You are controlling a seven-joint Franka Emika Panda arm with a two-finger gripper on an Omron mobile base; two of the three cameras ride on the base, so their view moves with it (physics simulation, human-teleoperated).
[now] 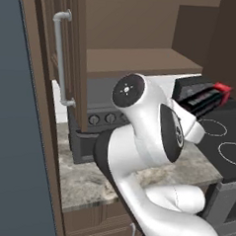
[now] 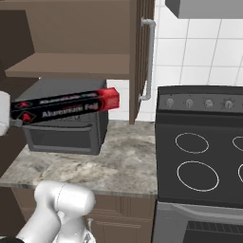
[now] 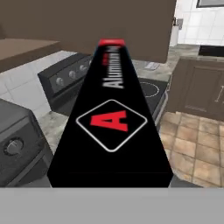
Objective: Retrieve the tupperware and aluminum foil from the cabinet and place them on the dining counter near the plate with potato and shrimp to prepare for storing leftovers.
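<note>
The aluminum foil [image 2: 66,108], a long black box with a red end, hangs level in the air above the worktop. My gripper [image 2: 13,116] is shut on its near end at the left edge of the right base view. In the left base view the aluminum foil [image 1: 204,97] juts out to the right behind my arm. In the hand view the aluminum foil [image 3: 111,127] runs straight away from the camera and covers the fingertips. The cabinet [image 2: 71,65] stands open above, its shelf bare and its door [image 1: 62,57] swung out. The tupperware, the plate and the dining counter are out of view.
A dark countertop oven [image 2: 64,128] sits on the marble worktop [image 2: 95,166] under the cabinet, just below the box. A black stove [image 2: 199,161] stands to the right. The cabinet door's silver handle [image 2: 148,57] hangs between them. A tall brown panel [image 1: 40,135] closes the left side.
</note>
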